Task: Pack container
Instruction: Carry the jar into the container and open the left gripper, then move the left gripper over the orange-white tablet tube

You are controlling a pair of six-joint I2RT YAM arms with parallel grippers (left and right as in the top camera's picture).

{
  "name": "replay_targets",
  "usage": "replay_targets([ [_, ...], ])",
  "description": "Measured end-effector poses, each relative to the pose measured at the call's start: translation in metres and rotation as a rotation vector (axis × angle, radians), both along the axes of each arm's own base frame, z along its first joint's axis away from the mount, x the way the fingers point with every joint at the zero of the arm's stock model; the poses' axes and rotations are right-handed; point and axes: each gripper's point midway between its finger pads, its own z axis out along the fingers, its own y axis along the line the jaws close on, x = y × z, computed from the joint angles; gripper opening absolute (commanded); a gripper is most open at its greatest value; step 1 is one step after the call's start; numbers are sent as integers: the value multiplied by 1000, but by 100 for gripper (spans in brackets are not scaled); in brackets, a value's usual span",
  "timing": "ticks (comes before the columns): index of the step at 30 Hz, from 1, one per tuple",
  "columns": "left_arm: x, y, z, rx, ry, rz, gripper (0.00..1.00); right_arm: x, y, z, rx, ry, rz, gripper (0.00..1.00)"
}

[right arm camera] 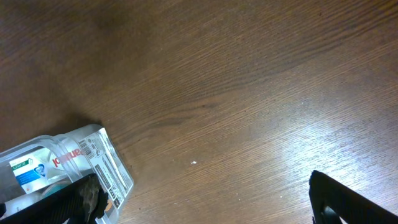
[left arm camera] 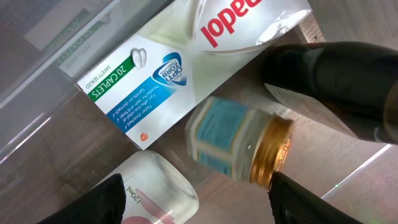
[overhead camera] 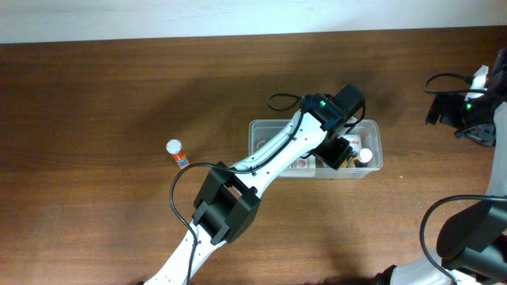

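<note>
Overhead: the clear container (overhead camera: 265, 131) is seen right of centre on the table (overhead camera: 95, 95), with the left pincer (overhead camera: 341, 154) placed inside it; a white-capped bottle (overhead camera: 177, 153) lies well apart.

Left wrist: the 2 fingers (left arm camera: 93, 202) are held spread, and a blurred gold-capped jar (left arm camera: 239, 140) is seen between them, beside a caplet box (left arm camera: 155, 68).

Right wrist: the right pincer (right arm camera: 199, 208) is spread wide above the table, with the container's corner at lower left.

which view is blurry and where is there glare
Left wrist: the jar is motion-blurred while the box print reads sharp, and glare streaks the container wall. Right wrist: a soft sheen lies on the table at right. Overhead: sharp throughout.
</note>
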Motion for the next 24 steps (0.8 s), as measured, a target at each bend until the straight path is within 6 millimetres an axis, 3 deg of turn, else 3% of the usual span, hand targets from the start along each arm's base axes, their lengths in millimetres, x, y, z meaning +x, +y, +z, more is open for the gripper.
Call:
replay_targets([
  [3,0,0,7,-4,-4,0,75,0,0,0,0,0,0,98],
  [9,11,-9,63,-85,-75,4,75,0,0,0,0,0,0,98],
  [14,15,8,92,-89,-86,13,79,0,0,0,0,0,-1,99],
  [17,22,26,118,-96,-107,36,87,0,0,0,0,0,0,98],
  [18,25,37,130,-97,-122,53,94,0,0,0,0,0,0,98],
  [21,42,68,159,-108,-174,118,97,0,0,0,0,0,0,98],
  [24,72,106,178,-125,-223,218,99,0,0,0,0,0,0,98],
])
